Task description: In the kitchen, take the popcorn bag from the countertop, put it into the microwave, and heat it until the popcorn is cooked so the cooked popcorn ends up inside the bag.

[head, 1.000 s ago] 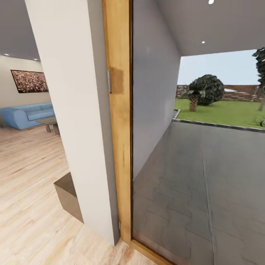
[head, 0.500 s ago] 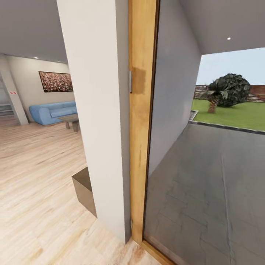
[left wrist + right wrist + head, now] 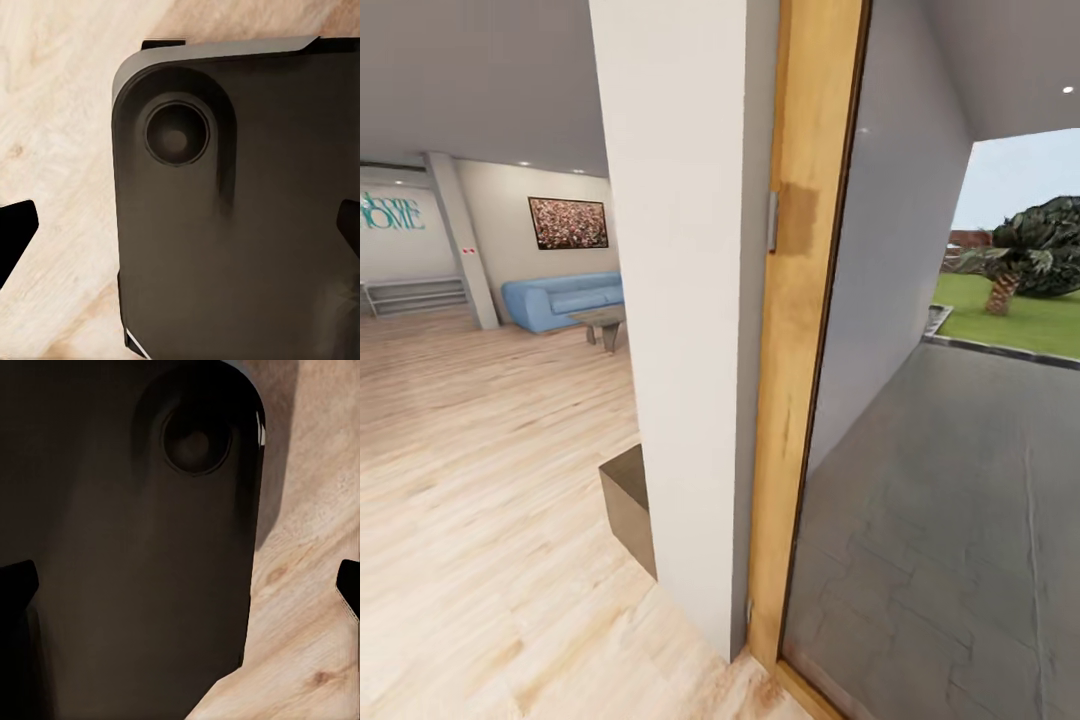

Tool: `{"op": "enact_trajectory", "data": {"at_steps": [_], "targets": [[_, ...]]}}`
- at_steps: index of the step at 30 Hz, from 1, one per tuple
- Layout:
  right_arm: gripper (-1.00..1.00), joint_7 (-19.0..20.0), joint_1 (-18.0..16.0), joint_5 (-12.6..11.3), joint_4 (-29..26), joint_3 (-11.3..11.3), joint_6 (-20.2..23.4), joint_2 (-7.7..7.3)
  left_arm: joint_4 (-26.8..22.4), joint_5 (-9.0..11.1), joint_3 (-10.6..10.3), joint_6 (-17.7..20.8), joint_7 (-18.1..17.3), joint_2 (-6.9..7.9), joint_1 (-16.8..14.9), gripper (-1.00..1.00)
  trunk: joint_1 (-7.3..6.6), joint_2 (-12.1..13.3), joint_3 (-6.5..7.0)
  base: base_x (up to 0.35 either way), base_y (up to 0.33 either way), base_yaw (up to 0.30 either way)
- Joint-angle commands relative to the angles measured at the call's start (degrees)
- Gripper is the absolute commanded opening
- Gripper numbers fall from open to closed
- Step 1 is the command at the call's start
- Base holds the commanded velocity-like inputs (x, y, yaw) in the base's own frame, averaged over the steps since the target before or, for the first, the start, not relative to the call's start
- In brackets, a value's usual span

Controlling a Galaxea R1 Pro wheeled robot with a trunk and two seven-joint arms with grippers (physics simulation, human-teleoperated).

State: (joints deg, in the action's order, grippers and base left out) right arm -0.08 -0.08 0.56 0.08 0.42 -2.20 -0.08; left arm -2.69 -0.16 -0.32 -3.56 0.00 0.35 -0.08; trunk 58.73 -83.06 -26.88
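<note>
The popcorn bag, the microwave and the countertop are out of view. In the left wrist view my left gripper (image 3: 180, 232) hangs open over my own dark base (image 3: 240, 225) and the pale wood floor (image 3: 52, 112), one dark fingertip (image 3: 15, 240) at each side edge. My right gripper (image 3: 180, 585) is open too, its fingertips (image 3: 16, 585) far apart above the dark base (image 3: 135, 570), with nothing between them.
A white wall end (image 3: 680, 300) with a wooden door frame (image 3: 800, 350) stands close ahead. A low brown block (image 3: 628, 505) sits at its foot. Left lies open wood floor (image 3: 470, 470) with a blue sofa (image 3: 560, 298) and a coffee table (image 3: 600, 322). Right is a grey paved patio (image 3: 940, 500).
The head view has swung to the left, so the wall end and door frame sit further right in the picture. More of the living room shows, less of the garden.
</note>
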Motion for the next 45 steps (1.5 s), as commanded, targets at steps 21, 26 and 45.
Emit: {"op": "enact_trajectory", "data": {"at_steps": [21, 26, 45], "targets": [[1.00, 0.0, 0.0, 0.1, 0.0, 0.0, -0.2, -0.01, 0.0, 0.0, 0.0, -0.1, 0.0, 0.00, 0.0, 1.00, 0.00, 0.0, -0.05, 0.000, 0.000, 0.274], [1.00, 0.0, 0.0, 0.1, 0.0, 0.0, -0.2, -0.01, 0.0, 0.0, 0.0, -0.1, 0.0, 0.00, 0.0, 1.00, 0.00, 0.0, -0.05, 0.000, 0.000, 0.273], [1.00, 0.0, 0.0, -0.1, 0.0, 0.4, -0.2, -0.08, 0.0, 0.0, 0.0, -0.1, 0.0, 0.00, 0.0, 1.00, 0.00, 0.0, -0.05, 0.000, 0.000, 0.274]]}}
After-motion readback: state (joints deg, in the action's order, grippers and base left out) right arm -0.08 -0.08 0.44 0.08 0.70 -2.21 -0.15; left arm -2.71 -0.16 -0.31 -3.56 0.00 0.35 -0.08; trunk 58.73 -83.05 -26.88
